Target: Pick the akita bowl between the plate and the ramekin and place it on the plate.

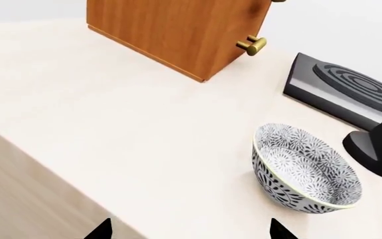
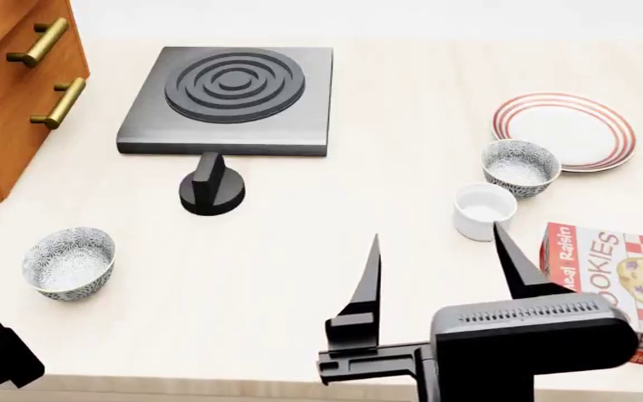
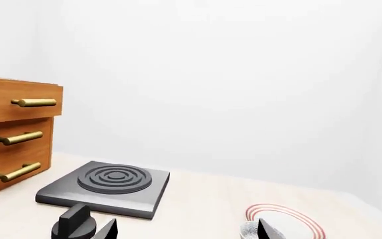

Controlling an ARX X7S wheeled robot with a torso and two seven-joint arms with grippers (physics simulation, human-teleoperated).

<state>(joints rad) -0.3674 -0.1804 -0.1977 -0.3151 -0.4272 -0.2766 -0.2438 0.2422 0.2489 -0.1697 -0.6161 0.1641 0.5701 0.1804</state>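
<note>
The akita bowl (image 2: 521, 166), speckled grey and white, stands between the red-ringed plate (image 2: 564, 130) and the plain white ramekin (image 2: 485, 211) at the right of the counter. My right gripper (image 2: 435, 251) hovers open and empty, nearer to me than the ramekin and a little to its left. In the right wrist view its fingertips frame bare counter, with a sliver of the bowl (image 3: 249, 230) beside one tip. My left gripper (image 1: 191, 231) is open and empty near the counter's front edge at the far left. An identical second bowl (image 1: 304, 169) stands beside it.
A dark burner slab (image 2: 232, 96) with a black knob (image 2: 212, 188) in front sits at the back centre. Wooden drawers (image 2: 9, 92) with brass handles stand at the left. A cookies box (image 2: 618, 285) lies right of my right gripper. The second bowl (image 2: 70, 262) is front left.
</note>
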